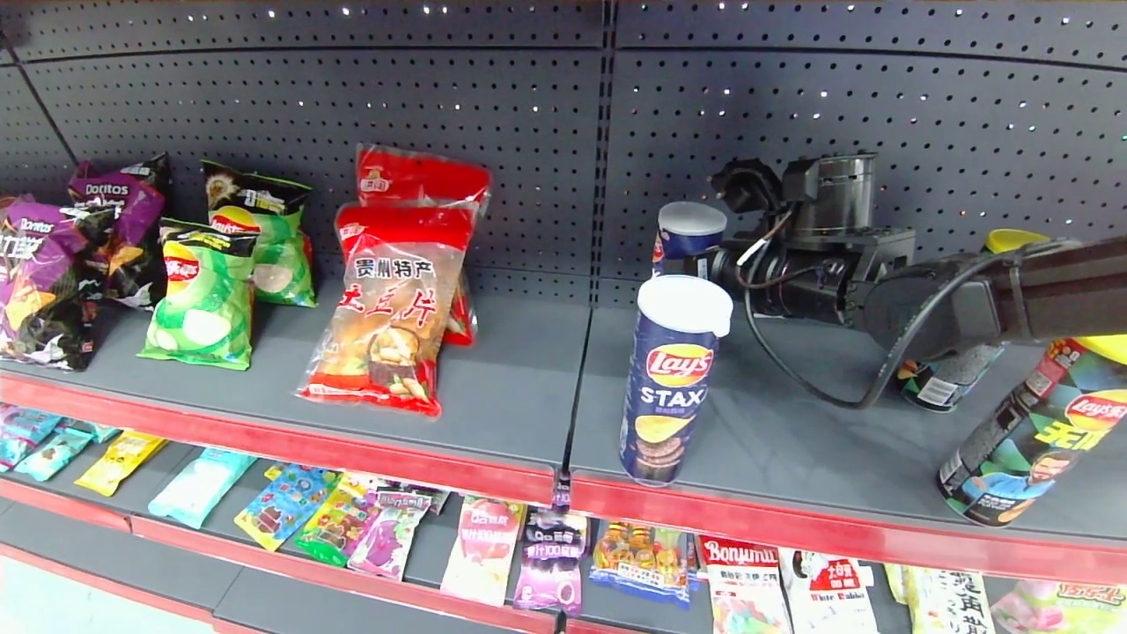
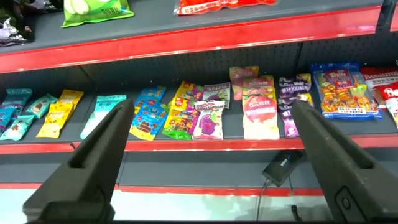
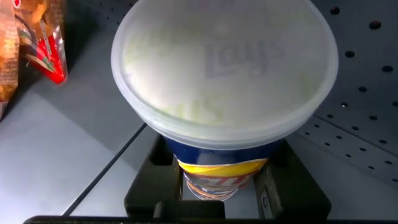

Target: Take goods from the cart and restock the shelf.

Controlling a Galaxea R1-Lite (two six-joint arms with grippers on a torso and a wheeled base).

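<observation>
Back wall: dark grey pegboard panel (image 1: pixel 352 97), pinpoints of light glinting in its holes.
Furniture: grey shelf (image 1: pixel 519 387), red front edge (image 1: pixel 352 453).
Floor: pale floor (image 1: pixel 44 608), bottom left.

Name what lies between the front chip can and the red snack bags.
Head view: just bare shelf and a panel seam separate the chip can from the snack bags.

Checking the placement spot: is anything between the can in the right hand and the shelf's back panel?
Nothing visible does. Behind the held can is bare back panel; the other blue can stands in front, nearer the shelf edge.
</observation>
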